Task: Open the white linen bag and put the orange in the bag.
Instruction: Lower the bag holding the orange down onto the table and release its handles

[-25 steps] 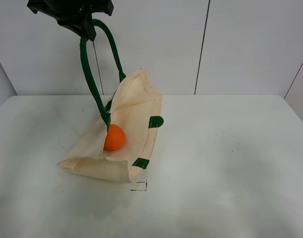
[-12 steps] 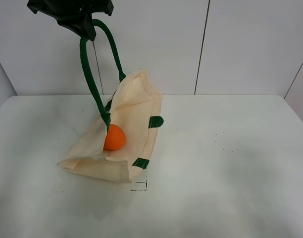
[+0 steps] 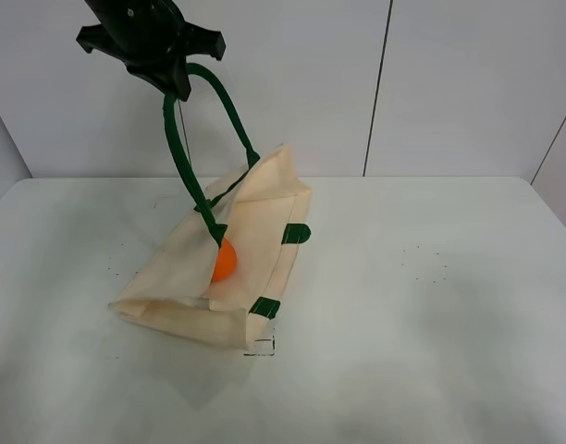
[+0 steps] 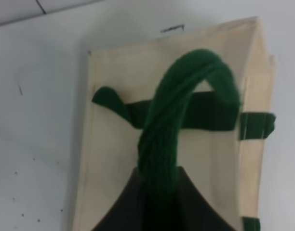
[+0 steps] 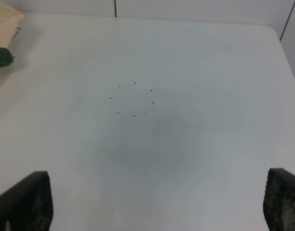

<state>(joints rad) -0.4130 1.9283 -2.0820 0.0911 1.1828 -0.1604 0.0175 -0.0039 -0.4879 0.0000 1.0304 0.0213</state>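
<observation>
The white linen bag (image 3: 186, 287) lies on the table, its upper side pulled up by one dark green handle (image 3: 186, 157). My left gripper (image 3: 172, 81) is high above it, shut on that handle. The orange (image 3: 225, 263) sits inside the bag's mouth, half covered by the cloth. In the left wrist view the gripper (image 4: 159, 202) clamps the green handle (image 4: 174, 120) over the bag (image 4: 113, 154); the orange is hidden there. My right gripper (image 5: 157, 207) is open and empty over bare table, out of the exterior view.
The white table (image 3: 431, 305) has a small black corner mark (image 3: 263, 350) by the bag's near corner. A ring of small dots (image 5: 134, 100) lies under the right gripper. The bag's corner with a green tab (image 5: 2, 57) shows in the right wrist view. Walls stand behind.
My left gripper moved right and slightly down with the handle. The bag's upper side shifted right and now covers more of the orange.
</observation>
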